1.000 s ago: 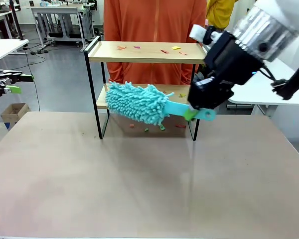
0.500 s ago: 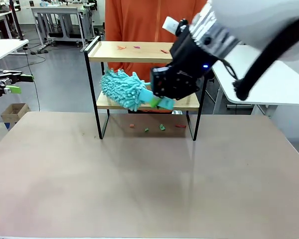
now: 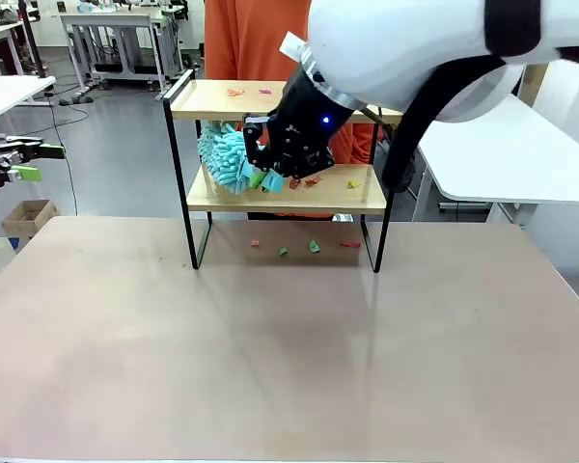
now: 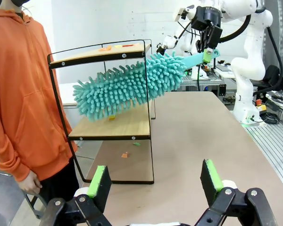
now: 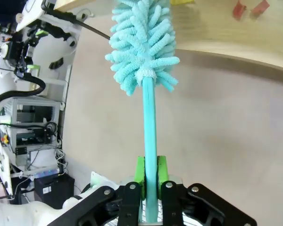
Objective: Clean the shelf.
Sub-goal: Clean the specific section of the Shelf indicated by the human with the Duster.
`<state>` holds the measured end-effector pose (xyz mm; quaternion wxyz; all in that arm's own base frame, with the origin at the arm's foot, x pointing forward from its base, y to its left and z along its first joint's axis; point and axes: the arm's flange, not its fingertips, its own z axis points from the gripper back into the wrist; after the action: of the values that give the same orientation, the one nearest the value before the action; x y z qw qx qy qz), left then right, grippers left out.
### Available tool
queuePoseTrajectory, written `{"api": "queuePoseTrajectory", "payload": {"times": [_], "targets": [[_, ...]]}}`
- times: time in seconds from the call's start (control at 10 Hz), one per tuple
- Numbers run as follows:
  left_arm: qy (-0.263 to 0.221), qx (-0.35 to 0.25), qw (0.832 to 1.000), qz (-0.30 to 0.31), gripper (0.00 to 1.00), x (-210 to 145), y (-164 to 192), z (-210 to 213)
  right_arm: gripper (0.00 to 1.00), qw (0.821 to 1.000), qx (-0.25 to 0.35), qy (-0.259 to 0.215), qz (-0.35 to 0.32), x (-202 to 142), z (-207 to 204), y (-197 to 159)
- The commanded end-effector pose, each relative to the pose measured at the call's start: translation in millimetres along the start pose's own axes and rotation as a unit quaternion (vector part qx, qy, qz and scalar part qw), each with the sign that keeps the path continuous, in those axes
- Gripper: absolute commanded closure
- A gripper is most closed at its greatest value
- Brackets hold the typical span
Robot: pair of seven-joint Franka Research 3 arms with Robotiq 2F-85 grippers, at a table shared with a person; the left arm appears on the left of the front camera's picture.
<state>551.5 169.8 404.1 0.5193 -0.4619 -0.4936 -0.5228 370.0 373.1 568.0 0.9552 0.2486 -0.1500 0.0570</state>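
The shelf [image 3: 289, 201] stands at the far side of the table, with two wooden boards in a black frame. My right gripper [image 3: 270, 178] is shut on the handle of a teal fluffy duster [image 3: 224, 159]. The duster's head lies between the two boards at the shelf's left end. Paper scraps lie on the top board [image 3: 236, 93], on the lower board [image 3: 352, 183] and on the table under the shelf [image 3: 314, 246]. The right wrist view shows the right gripper [image 5: 150, 176] clamping the handle below the duster [image 5: 141, 42]. My left gripper [image 4: 155, 181] stands open off to the side, facing the shelf [image 4: 108, 128] and the duster [image 4: 132, 87].
A person in an orange hoodie [image 3: 261, 39] stands right behind the shelf, seen also as the person [image 4: 23, 94] in the left wrist view. A white table [image 3: 502, 164] stands at the right. The brown table [image 3: 289, 338] has free room in front.
My right arm has swung left and toward the shelf. The duster moved from in front of the lower board to between the two boards at the left end.
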Motion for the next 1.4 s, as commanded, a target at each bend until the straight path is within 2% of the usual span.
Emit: {"api": "queuePoseTrajectory", "payload": {"times": [0.0, 0.1, 0.4, 0.5, 0.6, 0.7, 1.3], "targets": [[0.003, 0.000, 1.000, -0.001, 0.00, 3, -2, -3, 0.87, 0.997, 0.015, 0.035, 0.066, -17, 26, 9], [0.003, 0.000, 1.000, -0.001, 0.00, 3, -2, -3, 0.87, 1.000, 0.000, 0.000, 0.000, 0, 0, 0], [0.003, 0.000, 1.000, -0.001, 0.00, 3, -2, -3, 0.87, 1.000, 0.001, 0.013, 0.014, -5, 4, 7], [0.003, 0.000, 1.000, -0.001, 0.00, 3, -2, -3, 0.87, 0.999, -0.043, -0.029, -0.016, -6, -1, 23], [0.003, 0.000, 1.000, -0.001, 0.00, 3, -2, -3, 0.87, 0.995, -0.058, -0.070, -0.031, -5, -4, 34], [0.003, 0.000, 1.000, -0.001, 0.00, 3, -2, -3, 0.87, 0.993, -0.069, -0.090, -0.036, -2, -10, 42], [0.003, 0.000, 1.000, -0.001, 0.00, 3, -2, -3, 0.87, 0.992, -0.092, -0.079, -0.022, 17, -66, 71]]}}
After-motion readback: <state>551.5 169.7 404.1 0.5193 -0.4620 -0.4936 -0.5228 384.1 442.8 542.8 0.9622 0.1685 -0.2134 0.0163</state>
